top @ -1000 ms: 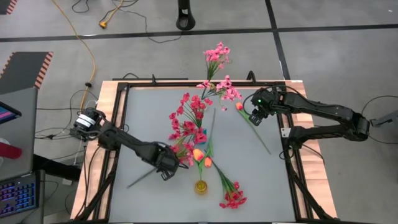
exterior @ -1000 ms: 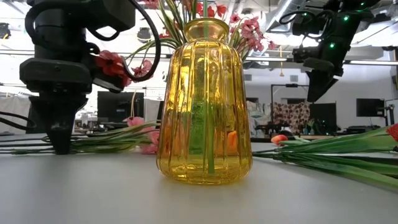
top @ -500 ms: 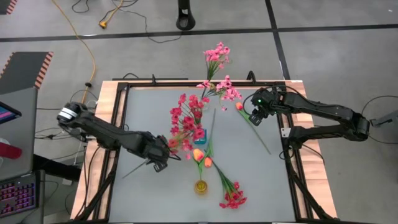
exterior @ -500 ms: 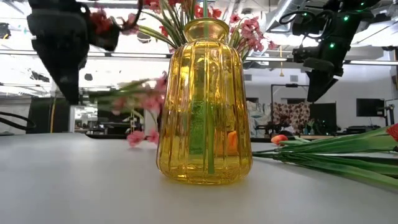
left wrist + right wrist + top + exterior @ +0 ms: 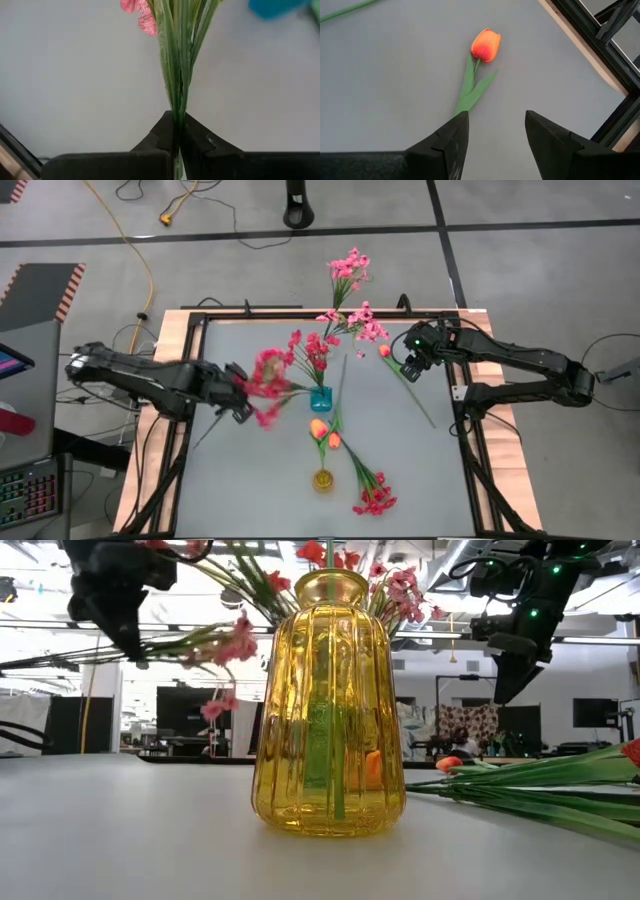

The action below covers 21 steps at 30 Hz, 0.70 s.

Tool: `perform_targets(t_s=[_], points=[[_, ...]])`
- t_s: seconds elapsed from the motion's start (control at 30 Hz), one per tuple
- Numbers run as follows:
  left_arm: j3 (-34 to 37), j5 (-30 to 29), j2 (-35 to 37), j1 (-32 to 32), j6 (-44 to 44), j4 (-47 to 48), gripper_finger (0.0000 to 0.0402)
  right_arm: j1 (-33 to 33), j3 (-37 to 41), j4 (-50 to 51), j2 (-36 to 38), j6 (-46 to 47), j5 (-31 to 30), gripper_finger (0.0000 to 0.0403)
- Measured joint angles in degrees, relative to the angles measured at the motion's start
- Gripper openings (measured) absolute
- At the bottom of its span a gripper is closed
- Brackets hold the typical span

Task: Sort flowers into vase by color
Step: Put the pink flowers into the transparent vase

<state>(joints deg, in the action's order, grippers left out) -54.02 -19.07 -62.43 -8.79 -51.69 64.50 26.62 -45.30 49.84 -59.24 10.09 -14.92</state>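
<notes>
Flowers: the left hand [image 5: 238, 392] is clamped on a pink spray [image 5: 266, 376] and has lifted it off the bench [image 5: 400, 470], ready for a vase. Right hand [image 5: 496, 129] is waiting, fingers apart, above an orange tulip [image 5: 485, 44].

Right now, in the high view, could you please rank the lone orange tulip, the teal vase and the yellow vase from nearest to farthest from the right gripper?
1. The orange tulip lies just beside the right gripper, toward the table's middle.
2. The teal vase stands mid-table.
3. The yellow vase stands near the table's front edge.
</notes>
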Motion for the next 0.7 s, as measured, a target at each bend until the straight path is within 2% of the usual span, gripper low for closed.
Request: perform_targets(t_s=[0.17, 0.33, 0.5, 0.7], points=[[-0.02, -1.14, 5.64, 6.15, 3.87, -2.63, 0.0000, -0.01, 0.02, 0.00, 0.00, 0.00, 0.00, 0.0221], [-0.03, 1.12, 8.17, 8.70, 8.63, -7.55, 0.0000, -0.01, 0.00, 0.00, 0.00, 0.00, 0.00, 0.0221], [-0.07, 2.82, 6.76, 8.70, 10.49, -9.45, 0.0000, -0.01, 0.00, 0.00, 0.00, 0.00, 0.00, 0.0221], [-0.07, 3.90, 1.59, 8.70, 10.86, -10.10, 0.0000, 0.00, 0.02, -0.02, 0.00, 0.00, 0.00, 0.0221]])
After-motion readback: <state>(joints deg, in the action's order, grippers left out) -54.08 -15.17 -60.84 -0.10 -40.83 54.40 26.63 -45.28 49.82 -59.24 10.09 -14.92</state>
